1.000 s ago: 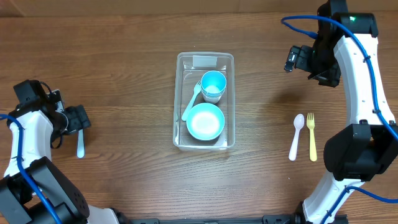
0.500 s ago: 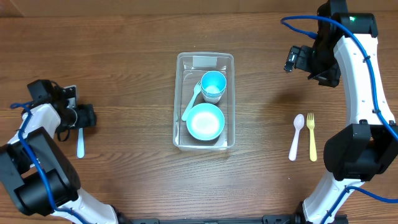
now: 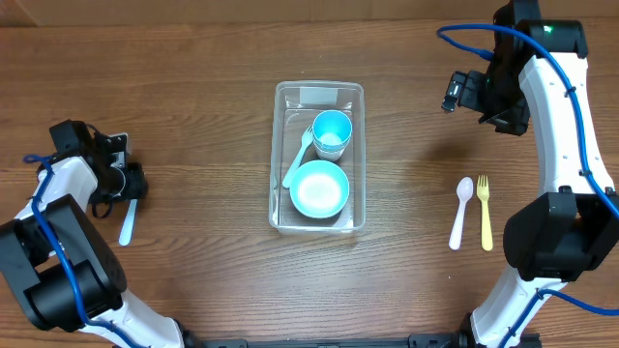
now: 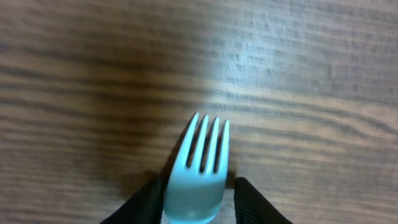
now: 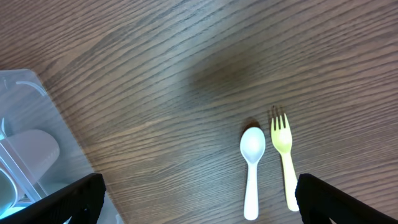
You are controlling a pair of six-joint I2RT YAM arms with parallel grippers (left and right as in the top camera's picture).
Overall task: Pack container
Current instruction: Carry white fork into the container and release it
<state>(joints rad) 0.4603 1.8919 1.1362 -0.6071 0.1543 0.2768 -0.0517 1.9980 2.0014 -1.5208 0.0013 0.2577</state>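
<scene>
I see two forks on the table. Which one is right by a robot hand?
The light blue fork, lying between the left gripper's fingers. The yellow fork lies beside the white spoon, with no gripper at it.

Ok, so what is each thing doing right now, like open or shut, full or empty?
container, no lid, holding three things
teal cup, upright in the container
bowl, upright in the container, empty
blue fork, lying in the container
blue fork, flat on the table
left gripper, around the blue fork, grip unclear
right gripper, open, empty
white spoon, flat on the table
yellow fork, flat on the table
</scene>
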